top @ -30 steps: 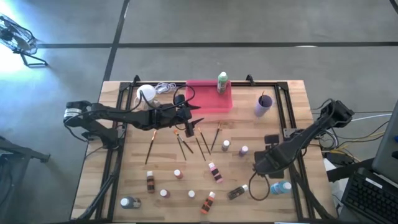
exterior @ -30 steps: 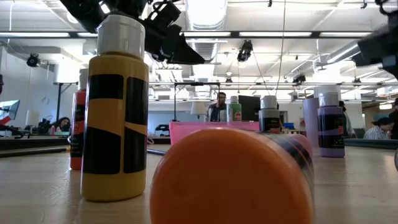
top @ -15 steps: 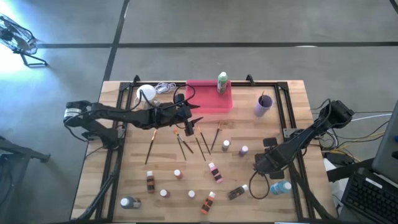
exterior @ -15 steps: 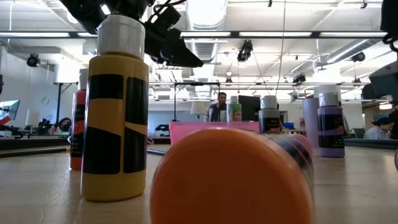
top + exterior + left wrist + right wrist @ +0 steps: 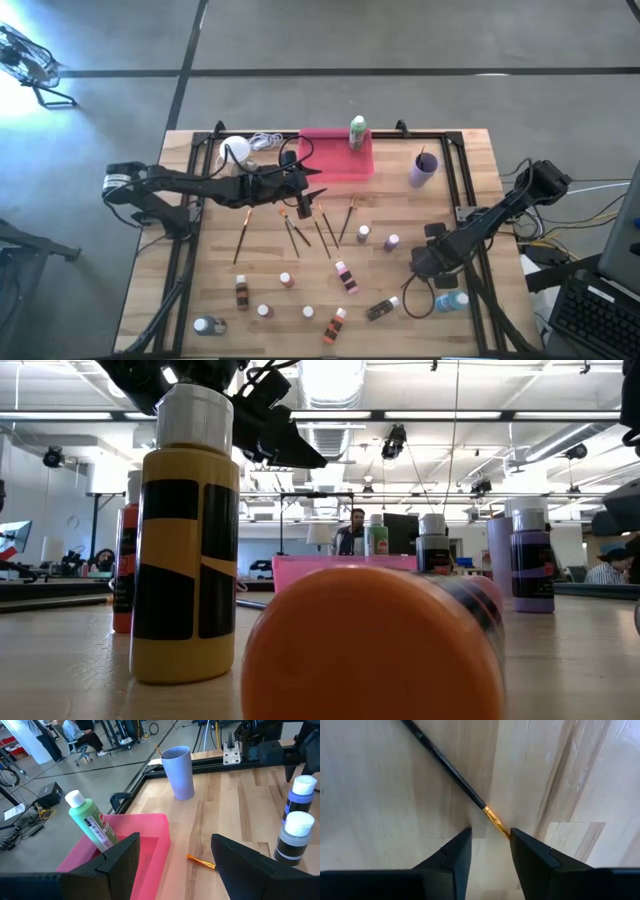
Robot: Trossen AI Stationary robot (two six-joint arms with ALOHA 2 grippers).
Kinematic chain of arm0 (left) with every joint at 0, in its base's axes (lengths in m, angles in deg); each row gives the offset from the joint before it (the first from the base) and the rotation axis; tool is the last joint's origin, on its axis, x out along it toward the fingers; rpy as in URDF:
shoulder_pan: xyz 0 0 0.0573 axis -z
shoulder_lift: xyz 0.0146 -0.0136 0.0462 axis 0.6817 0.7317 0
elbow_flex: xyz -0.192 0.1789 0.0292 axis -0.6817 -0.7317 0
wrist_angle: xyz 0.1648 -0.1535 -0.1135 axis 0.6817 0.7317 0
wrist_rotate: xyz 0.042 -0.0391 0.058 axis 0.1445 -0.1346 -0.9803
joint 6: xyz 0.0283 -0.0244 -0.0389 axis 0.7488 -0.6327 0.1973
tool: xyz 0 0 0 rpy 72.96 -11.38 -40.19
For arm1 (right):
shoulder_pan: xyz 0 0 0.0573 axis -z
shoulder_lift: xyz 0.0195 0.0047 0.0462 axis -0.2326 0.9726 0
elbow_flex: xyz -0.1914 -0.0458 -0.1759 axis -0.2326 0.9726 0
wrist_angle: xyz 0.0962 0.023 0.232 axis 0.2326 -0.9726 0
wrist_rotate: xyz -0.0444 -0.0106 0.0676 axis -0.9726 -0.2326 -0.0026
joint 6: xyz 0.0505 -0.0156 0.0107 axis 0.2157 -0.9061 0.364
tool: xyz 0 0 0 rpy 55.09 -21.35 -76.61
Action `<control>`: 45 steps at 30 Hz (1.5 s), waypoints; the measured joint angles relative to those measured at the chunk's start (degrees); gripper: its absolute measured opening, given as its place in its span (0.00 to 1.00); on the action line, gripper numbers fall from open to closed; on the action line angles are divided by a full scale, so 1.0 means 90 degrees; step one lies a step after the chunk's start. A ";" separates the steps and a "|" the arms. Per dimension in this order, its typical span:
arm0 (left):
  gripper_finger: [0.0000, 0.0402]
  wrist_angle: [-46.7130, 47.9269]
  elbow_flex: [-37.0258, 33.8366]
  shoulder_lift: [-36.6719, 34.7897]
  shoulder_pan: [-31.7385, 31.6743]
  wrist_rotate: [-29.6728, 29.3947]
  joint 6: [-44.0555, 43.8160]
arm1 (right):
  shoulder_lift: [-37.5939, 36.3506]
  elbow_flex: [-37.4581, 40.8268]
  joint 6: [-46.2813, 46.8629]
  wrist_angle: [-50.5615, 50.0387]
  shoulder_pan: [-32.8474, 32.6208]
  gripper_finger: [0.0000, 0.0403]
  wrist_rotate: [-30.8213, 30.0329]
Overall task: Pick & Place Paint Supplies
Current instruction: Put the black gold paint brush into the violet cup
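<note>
My right gripper [image 5: 489, 836] points down just above the wood, open. A thin dark-handled paintbrush [image 5: 445, 762] lies flat on the table there, its gold ferrule [image 5: 492, 817] reaching between the two fingers; whether a finger touches it I cannot tell. In the high view that arm [image 5: 422, 268] hides the brush. My left gripper [image 5: 172, 865] hovers open and empty near the pink tray [image 5: 150, 827], where a green bottle [image 5: 92, 822] stands. More brushes [image 5: 325, 233] and small white-capped bottles [image 5: 345, 275] lie scattered over the middle and near part of the table.
A purple cup [image 5: 422, 168] with a brush in it stands at the far right. A white globe lamp [image 5: 235, 150] sits at the far left. A blue bottle [image 5: 450, 300] and a lying dark bottle [image 5: 382, 310] are close to my right gripper. Black frame rails [image 5: 462, 190] border the work area.
My right gripper has come down toward the table, as its dark shape sinks at the low view's right edge.
</note>
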 joint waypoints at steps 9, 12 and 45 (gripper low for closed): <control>0.62 0.0000 0.0000 0.0000 0.0000 0.0000 0.0000 | 0.0005 0.0013 0.0146 0.0062 -0.0003 0.27 -0.0088; 0.62 0.0000 0.0000 0.0000 0.0002 0.0000 0.0000 | 0.0015 -0.0026 0.0143 0.0058 -0.0005 0.25 -0.0149; 0.62 0.0000 0.0000 0.0000 0.0000 -0.0002 -0.0017 | 0.0011 0.0068 0.0272 0.0319 0.0002 0.13 -0.0124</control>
